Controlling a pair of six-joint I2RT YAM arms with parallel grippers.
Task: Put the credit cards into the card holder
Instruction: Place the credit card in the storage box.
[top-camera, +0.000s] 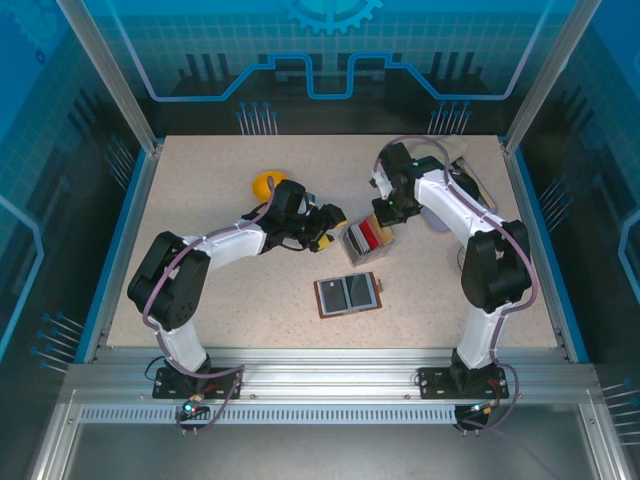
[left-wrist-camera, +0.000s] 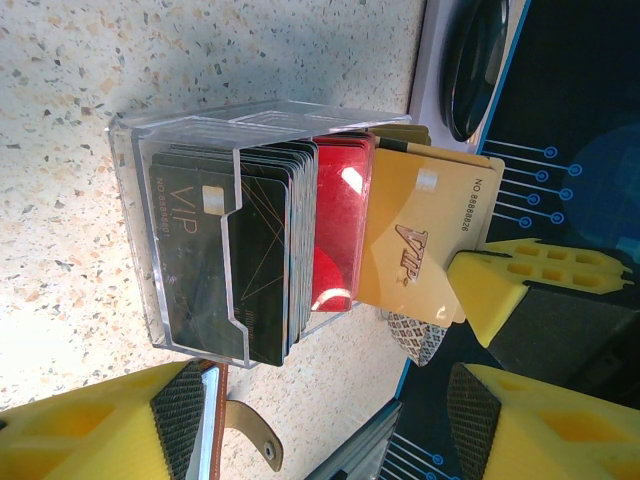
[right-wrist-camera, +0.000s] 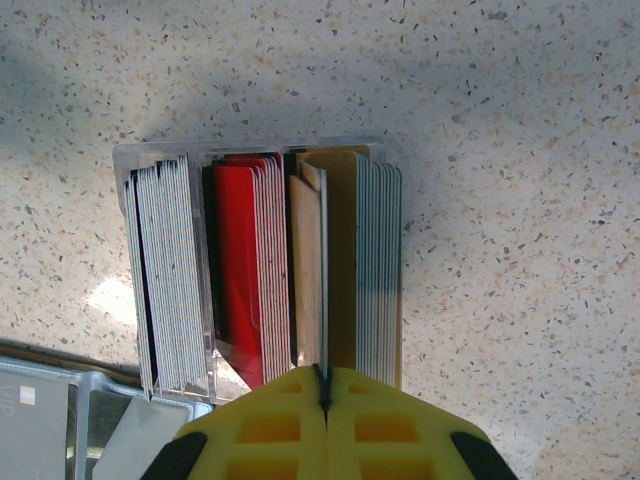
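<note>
From above, the clear tray box (top-camera: 367, 243) is seen mid-bench (top-camera: 260, 320), packed with the credit cards (top-camera: 370, 235). The card holder (top-camera: 348, 294) is laid open just nearer the arm bases, its long axis running left to right, apart from the tray. The right claw (top-camera: 382, 222) is set at the tray's far side and the left claw (top-camera: 328, 228) is held just beside its left end. At the left wrist, the fingers (left-wrist-camera: 100, 430) are seen spread wide, nothing between them. "VIP" is read on a black card (left-wrist-camera: 195, 250) and on a gold card (left-wrist-camera: 415, 240), with a number starting "NO 8888". At the right wrist, the pads (right-wrist-camera: 270, 400) are pressed shut on that gold card's edge. The holder is judged to lie back toward the bases from this grip, so lifting and drawing nearer is called for.
</note>
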